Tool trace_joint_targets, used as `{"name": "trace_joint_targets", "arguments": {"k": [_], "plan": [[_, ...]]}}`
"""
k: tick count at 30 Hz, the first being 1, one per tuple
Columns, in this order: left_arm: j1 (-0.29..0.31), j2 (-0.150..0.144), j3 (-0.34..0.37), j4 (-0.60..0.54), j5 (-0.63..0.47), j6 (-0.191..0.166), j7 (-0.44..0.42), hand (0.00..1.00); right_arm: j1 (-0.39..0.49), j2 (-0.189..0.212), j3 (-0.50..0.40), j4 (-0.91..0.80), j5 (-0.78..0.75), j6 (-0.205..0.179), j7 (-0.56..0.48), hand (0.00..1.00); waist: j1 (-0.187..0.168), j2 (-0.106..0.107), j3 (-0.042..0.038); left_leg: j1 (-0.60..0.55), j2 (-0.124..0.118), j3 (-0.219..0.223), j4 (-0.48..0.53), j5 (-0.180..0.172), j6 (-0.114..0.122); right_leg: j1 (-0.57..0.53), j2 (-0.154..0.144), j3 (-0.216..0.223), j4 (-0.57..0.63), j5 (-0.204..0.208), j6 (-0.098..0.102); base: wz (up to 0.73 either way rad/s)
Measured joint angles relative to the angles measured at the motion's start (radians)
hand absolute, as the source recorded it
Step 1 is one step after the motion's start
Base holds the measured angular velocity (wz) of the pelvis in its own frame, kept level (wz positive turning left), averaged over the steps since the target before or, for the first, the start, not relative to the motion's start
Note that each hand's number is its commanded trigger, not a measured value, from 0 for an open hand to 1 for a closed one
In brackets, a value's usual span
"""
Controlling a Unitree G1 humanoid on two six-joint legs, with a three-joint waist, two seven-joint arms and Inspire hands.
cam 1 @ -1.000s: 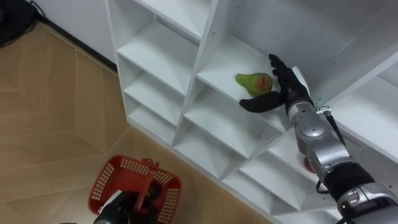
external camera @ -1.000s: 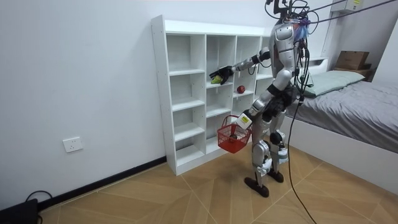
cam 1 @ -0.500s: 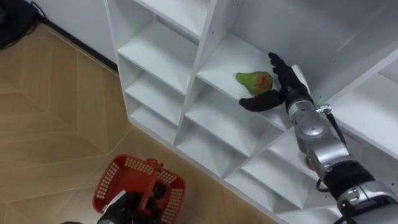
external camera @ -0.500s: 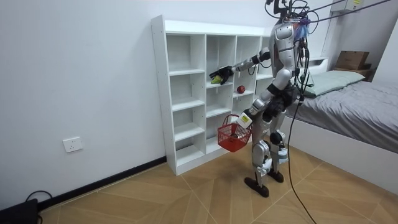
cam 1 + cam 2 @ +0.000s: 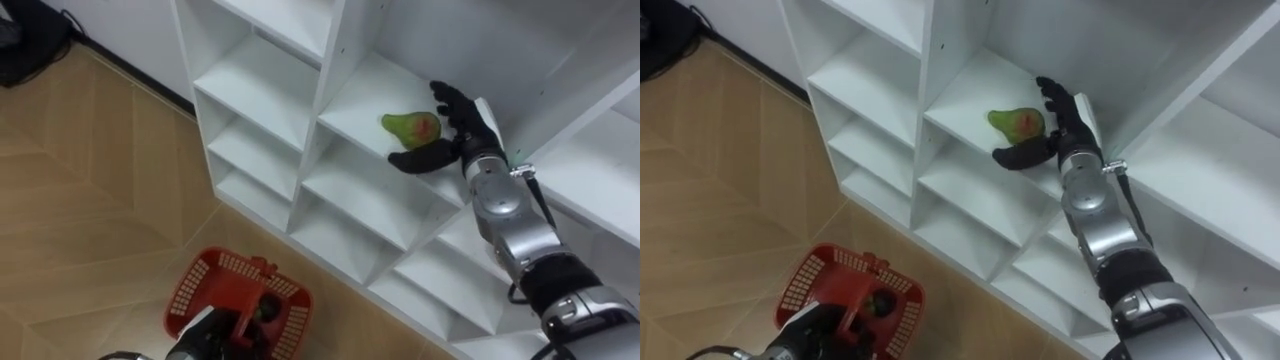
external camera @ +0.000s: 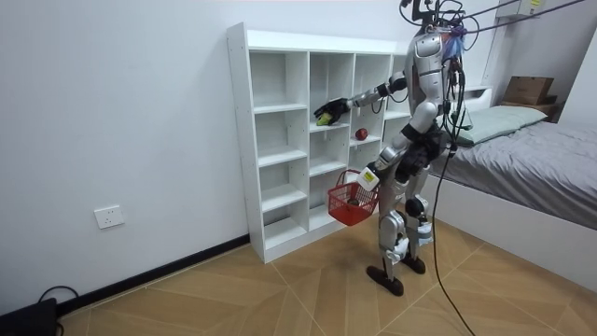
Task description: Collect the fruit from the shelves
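The right arm is coming in from the lower right of the left eye view and is stretching almost straight toward the upper middle. The right hand (image 5: 460,128) is standing open, fingers spreading upward, thumb pointing to the frame's left. The left hand (image 5: 212,336) is sitting at the bottom edge, left of centre, fingers curling round the handle of the red basket (image 5: 195,290).
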Motion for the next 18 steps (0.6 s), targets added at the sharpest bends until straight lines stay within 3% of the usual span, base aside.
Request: {"name": "trace_joint_targets", "arguments": {"k": [18], "plan": [[-0.007, -0.006, -0.011, 0.009, -0.007, 0.000, 0.004, 1.00, -0.006, 0.002, 0.004, 0.044, -0.003, -0.028, 0.018, 1.00, 0.002, 0.008, 0.0009, -0.005, 0.000, -0.006, -0.004, 0.006, -0.003, -0.007, 0.000, -0.003, 0.000, 0.001, -0.002, 0.00]]}}
